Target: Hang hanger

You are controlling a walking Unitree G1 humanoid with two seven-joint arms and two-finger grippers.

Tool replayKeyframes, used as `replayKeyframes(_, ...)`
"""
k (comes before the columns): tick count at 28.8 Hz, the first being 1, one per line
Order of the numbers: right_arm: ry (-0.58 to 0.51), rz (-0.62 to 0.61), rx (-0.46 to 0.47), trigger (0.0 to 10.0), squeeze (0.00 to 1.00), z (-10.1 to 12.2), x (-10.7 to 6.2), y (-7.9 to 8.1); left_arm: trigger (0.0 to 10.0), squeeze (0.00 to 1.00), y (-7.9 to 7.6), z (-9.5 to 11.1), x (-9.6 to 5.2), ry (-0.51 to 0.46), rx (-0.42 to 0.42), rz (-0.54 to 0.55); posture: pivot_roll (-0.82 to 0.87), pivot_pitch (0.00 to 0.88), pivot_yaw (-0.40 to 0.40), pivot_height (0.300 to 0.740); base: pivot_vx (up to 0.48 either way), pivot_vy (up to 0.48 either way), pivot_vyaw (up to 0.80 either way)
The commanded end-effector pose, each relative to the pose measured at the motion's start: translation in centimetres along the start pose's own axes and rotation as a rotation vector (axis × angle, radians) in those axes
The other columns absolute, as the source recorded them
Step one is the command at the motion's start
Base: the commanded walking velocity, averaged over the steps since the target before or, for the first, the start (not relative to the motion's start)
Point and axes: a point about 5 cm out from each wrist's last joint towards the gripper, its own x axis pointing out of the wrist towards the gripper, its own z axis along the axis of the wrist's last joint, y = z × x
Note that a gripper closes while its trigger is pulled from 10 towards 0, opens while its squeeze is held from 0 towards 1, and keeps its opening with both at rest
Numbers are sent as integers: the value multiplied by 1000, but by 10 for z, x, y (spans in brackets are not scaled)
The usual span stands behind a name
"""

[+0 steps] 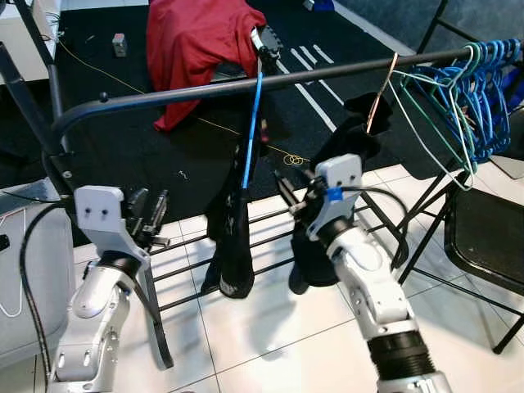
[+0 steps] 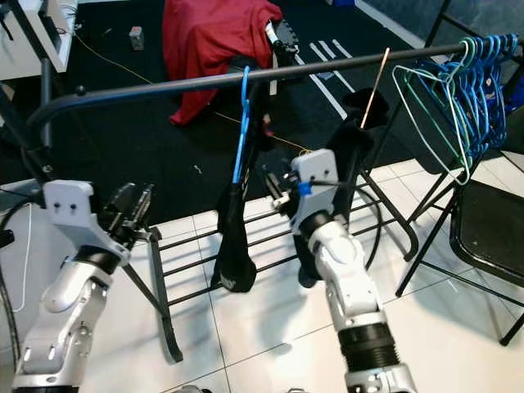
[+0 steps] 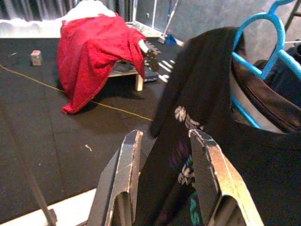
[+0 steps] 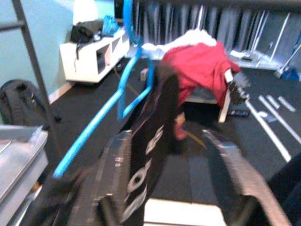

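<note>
The blue hanger [image 1: 252,123] with the black shirt [image 1: 231,237] hangs on the black rail [image 1: 188,92]. The left claw [image 1: 146,219] and the right claw [image 1: 288,195] sit below the rail, both with fingers apart, holding nothing.

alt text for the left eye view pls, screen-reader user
A blue hanger carrying a black garment hangs from a black clothes rail, between the robot's left gripper and right gripper. A cluster of empty hangers hangs at the rail's right end; red cloth drapes behind.
</note>
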Motion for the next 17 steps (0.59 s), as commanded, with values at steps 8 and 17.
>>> replayKeyframes(8, 7, 76, 77, 10000, 1000, 8, 25, -5, 10000, 0, -4, 2, 1, -4, 16, -29, -24, 174, -54, 740, 0, 0, 0)
replayKeyframes(17, -73, 135, 131, 10000, 1000, 30, 39, 2, 10000, 0, -9, 5, 0, -20, 11, -47, -17, 158, -56, 740, 0, 0, 0)
